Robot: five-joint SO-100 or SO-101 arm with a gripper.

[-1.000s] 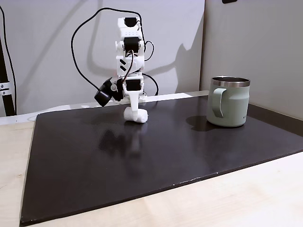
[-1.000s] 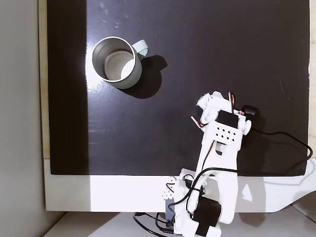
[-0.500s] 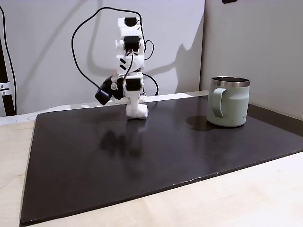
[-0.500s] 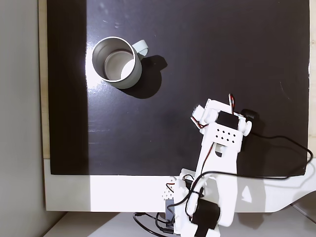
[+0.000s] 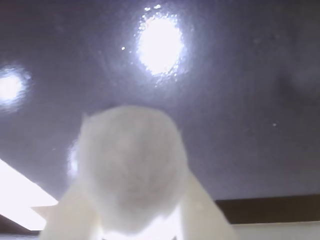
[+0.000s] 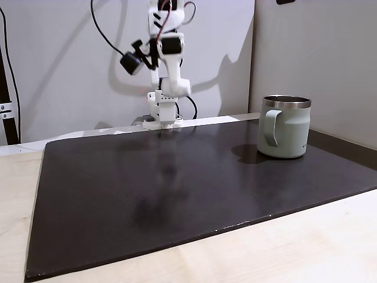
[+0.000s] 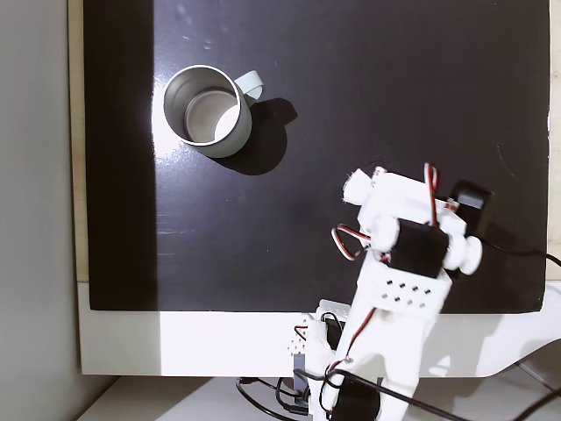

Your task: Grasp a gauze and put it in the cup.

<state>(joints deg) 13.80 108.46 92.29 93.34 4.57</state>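
The gauze (image 5: 131, 165), a soft white roll, sits between my white fingers in the wrist view, with the gripper (image 5: 132, 205) shut on it. In a fixed view from the side, the gripper (image 6: 177, 86) holds the gauze (image 6: 182, 87) high above the black mat, left of the cup (image 6: 290, 132). The cup is a sage-green mug with a steel rim, standing upright at the mat's right. From above, the gauze (image 7: 354, 186) pokes out at the gripper (image 7: 361, 191), well apart from the cup (image 7: 231, 143), which shows nothing inside.
A black mat (image 6: 177, 194) covers the light wooden table (image 6: 306, 242). The arm's white base (image 6: 163, 112) stands at the mat's far edge with black cables looping behind it. A grey wall (image 6: 312, 53) rises close behind the cup.
The arm has risen from the mat, carrying the gauze up with it. One second ago the gauze lay on the mat under the gripper; now it hangs well above it.
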